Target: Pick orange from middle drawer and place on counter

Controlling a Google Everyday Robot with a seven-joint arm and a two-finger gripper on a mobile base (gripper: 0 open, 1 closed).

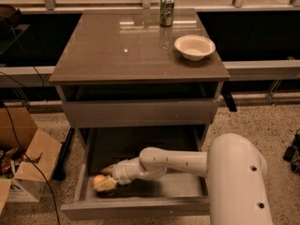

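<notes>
The orange (pixel 98 179) lies on the floor of the open middle drawer (pixel 185 184), near its left front corner. My gripper (pixel 107 178) reaches down into the drawer from the right, its tip at the orange, with one finger (pixel 108 168) behind the fruit and one finger (pixel 107 185) in front of it. The white arm runs back to my body at the lower right. The counter (pixel 117 46) is the glossy brown-grey top above the drawers.
A green can (pixel 166 11) and a white bowl (pixel 194 47) stand on the counter's back right. An open cardboard box (pixel 23 165) sits on the speckled floor to the left of the cabinet, with cables beside it.
</notes>
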